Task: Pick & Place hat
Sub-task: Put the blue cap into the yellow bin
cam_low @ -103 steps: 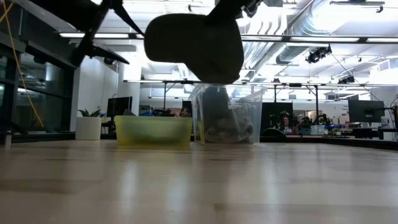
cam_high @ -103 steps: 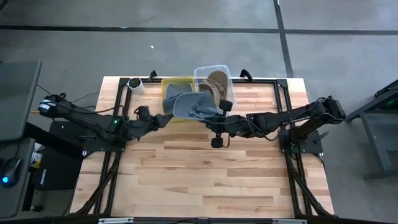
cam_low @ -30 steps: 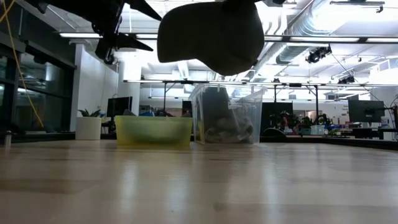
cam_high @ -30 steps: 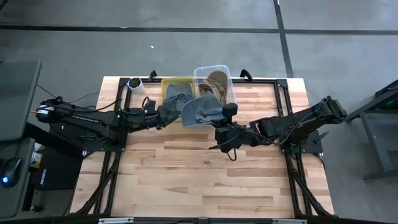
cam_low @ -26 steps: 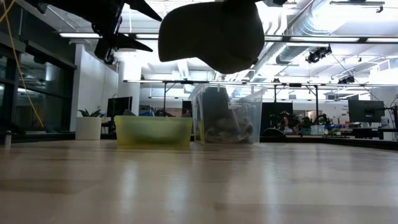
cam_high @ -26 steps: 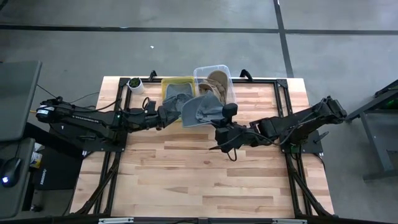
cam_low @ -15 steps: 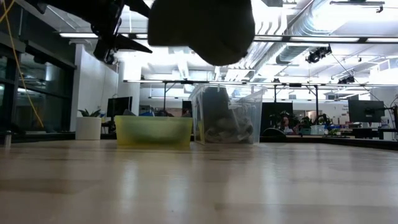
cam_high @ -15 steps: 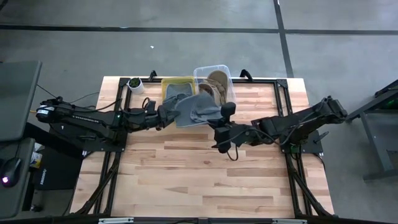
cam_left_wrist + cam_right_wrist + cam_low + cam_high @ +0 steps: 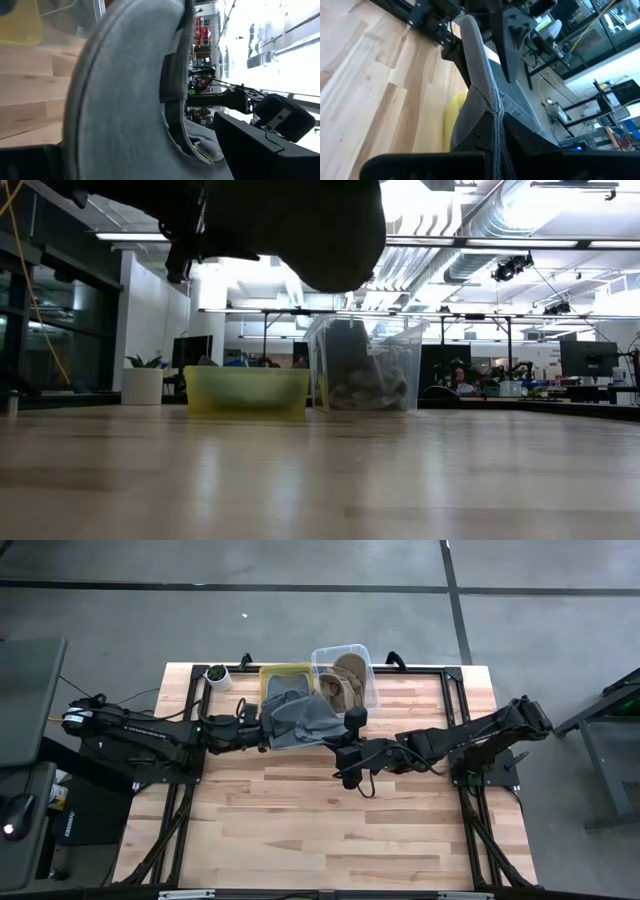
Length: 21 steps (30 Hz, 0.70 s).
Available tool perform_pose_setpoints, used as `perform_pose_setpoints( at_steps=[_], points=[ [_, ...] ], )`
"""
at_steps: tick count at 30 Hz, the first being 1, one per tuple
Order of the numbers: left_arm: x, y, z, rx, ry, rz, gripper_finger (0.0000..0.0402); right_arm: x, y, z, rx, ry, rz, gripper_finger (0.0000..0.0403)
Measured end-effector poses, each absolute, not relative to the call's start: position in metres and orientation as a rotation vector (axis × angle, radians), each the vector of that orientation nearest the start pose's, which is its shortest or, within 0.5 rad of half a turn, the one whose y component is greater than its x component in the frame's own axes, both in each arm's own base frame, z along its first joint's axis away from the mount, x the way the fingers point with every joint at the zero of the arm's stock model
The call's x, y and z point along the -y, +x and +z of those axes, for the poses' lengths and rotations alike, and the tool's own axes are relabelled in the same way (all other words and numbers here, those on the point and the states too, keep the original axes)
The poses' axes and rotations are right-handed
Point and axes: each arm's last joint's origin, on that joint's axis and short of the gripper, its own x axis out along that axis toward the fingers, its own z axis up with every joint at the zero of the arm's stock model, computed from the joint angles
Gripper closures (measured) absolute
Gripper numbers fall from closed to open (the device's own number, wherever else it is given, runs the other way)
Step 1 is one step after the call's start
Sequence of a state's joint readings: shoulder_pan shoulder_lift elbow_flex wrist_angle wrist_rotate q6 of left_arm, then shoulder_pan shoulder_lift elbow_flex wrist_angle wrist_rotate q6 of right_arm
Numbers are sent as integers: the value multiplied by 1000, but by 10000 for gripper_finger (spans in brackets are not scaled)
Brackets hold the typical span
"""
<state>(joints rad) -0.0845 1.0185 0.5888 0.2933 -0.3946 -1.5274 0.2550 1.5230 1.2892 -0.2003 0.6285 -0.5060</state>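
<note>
Above the yellow bin (image 9: pixel 285 673) in the upper middle of the high view, the gray hat (image 9: pixel 300 720) is hanging in the air between the 2 arms, clear of the table (image 9: pixel 330 830). The right tool (image 9: pixel 335 745) is reaching in from the right of the frame and is clenched on the hat's edge, the cloth pinched thin between its fingers in the right wrist view. The left tool (image 9: pixel 262 730) is sitting at the hat's left side with its fingers spread wide around the brim, which fills the left wrist view; whether it is actually pressing the cloth I cannot tell. To the right of the yellow bin, the clear bin (image 9: pixel 345 675) is holding tan items. The risk, as I judge it, is a mistimed handover: if the right tool lets go before the left one closes, the limp hat could be slipping down onto the table or catching on a bin rim.
</note>
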Motion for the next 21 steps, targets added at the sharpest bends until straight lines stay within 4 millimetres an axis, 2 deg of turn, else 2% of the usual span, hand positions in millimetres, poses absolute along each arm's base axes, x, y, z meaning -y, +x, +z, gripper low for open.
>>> perform_pose_setpoints(
  at_steps=[21],
  points=[
    [8, 223, 269, 140, -1453, 338, 221, -72, 338, 333, -431, -644, -219, 393]
  ],
)
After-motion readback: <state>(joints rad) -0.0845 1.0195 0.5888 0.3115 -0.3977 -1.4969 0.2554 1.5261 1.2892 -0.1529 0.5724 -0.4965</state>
